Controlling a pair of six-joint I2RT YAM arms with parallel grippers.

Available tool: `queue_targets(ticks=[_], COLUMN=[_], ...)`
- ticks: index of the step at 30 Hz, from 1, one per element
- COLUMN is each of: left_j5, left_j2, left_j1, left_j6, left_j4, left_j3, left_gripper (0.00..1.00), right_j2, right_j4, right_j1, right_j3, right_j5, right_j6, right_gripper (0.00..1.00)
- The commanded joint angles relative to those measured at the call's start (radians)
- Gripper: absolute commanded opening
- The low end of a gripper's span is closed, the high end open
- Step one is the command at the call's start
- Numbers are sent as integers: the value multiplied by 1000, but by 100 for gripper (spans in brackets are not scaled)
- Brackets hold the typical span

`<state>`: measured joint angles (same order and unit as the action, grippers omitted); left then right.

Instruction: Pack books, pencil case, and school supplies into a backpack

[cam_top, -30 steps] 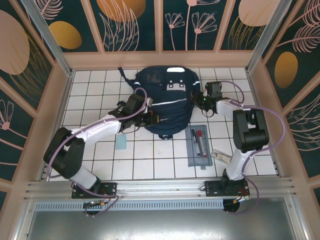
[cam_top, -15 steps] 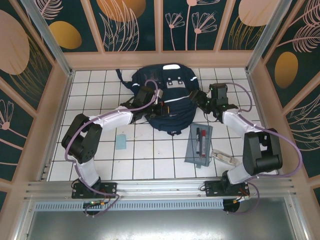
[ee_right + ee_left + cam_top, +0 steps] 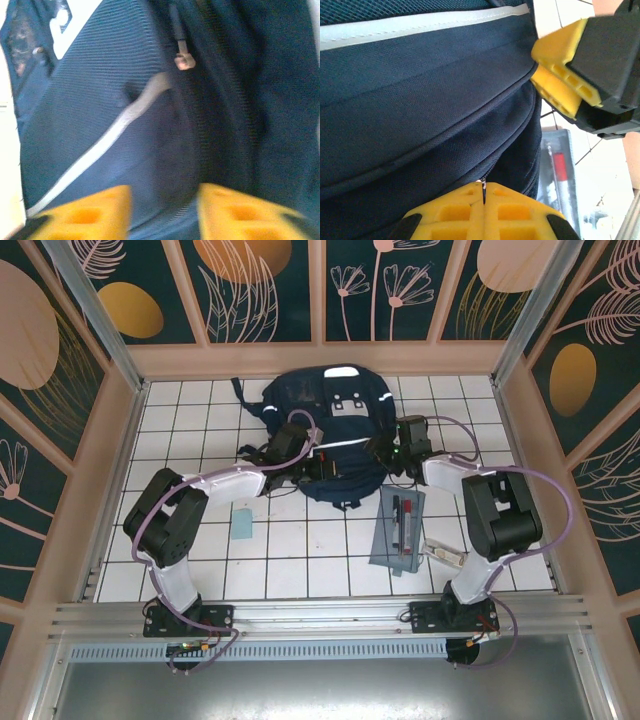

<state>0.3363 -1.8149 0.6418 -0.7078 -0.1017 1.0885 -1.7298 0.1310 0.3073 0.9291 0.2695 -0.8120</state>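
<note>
The backpack [image 3: 330, 420] lies at the far middle of the tiled table [image 3: 190, 410], zip seam toward the arms and looking closed, so opening it probably comes first. The left gripper [image 3: 483, 200] sits at the backpack's near-left edge with its fingers pressed together right on the zip line, likely anchoring the bag. The right gripper [image 3: 162, 210] is at the backpack's near-right side, fingers part-way apart against the fabric. The zipper pull [image 3: 182, 60] is just ahead of it, so it's probably lining up for that.

The pencil case [image 3: 397, 528], pens on top, waits just near-right of the backpack, and the whitish oblong [image 3: 443, 554] lies just right of it. The light-blue piece [image 3: 242, 524] is near-left of the backpack.

Can't tell if the left fingers trap a tab, too small. The right wrist view is blurred, so can't tell if the right fingers nip a fold.
</note>
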Motion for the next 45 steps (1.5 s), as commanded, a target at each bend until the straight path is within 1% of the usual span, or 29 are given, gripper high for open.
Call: queue_targets(ticks=[1, 2, 8, 10, 12, 15, 20, 23, 26, 27, 30, 31, 33, 35, 36, 39, 42, 45], left_j5=[-118, -167, -444, -515, -552, -568, -594, -588, -601, -584, -475, -436, -326, -223, -188, -138, -102, -79], left_j2=[48, 55, 94, 118, 147, 185, 234, 242, 213, 203, 189, 188, 202, 221, 231, 247, 241, 216], left_j1=[4, 4, -2, -12, -29, -77, -150, -165, -169, -173, -177, -177, -176, -166, -152, -96, -54, -41], left_j6=[36, 43, 78, 83, 82, 85, 120, 151, 177, 175, 159, 147, 106, 56, 34, 5, -32, -57], left_j4=[-6, 8, 77, 85, 85, 86, 98, 46, 7, -13, -47, -47, -69, -108, -121, -133, -172, -211], left_j3=[-21, -30, -85, -104, -110, -153, -158, -162, -138, -133, -95, -80, -78, -87, -87, -58, -24, 10], left_gripper=[0, 0, 0, 0, 0, 0, 0, 0, 0, 0, 0, 0, 0, 0, 0, 0, 0, 0], right_j2=[-16, -5, 53, 60, 64, 73, 79, 81, 89, 91, 100, 107, 126, 150, 162, 197, 239, 296], right_j4=[12, 12, -1, -14, -15, -16, -28, -28, -34, -36, -45, -55, -60, -57, -56, -59, -69, -47], right_j1=[18, 15, -1, -4, -11, -21, -30, -38, -42, -43, -39, -33, -18, -1, 7, 21, 29, 35], right_j3=[17, 7, -15, -11, -16, -24, -21, -15, 6, 14, 39, 44, 42, 29, 23, 5, -25, -78], right_j5=[-64, -85, -153, -168, -170, -175, -190, -186, -166, -159, -108, -104, -87, -69, -55, 7, 69, 97], right_j6=[10, 10, 29, 38, 39, 44, 63, 70, 74, 76, 75, 72, 60, 42, 30, -6, -44, -104], right_gripper=[5, 0, 0, 0, 0, 0, 0, 0, 0, 0, 0, 2, 21, 37, 42, 53, 56, 68])
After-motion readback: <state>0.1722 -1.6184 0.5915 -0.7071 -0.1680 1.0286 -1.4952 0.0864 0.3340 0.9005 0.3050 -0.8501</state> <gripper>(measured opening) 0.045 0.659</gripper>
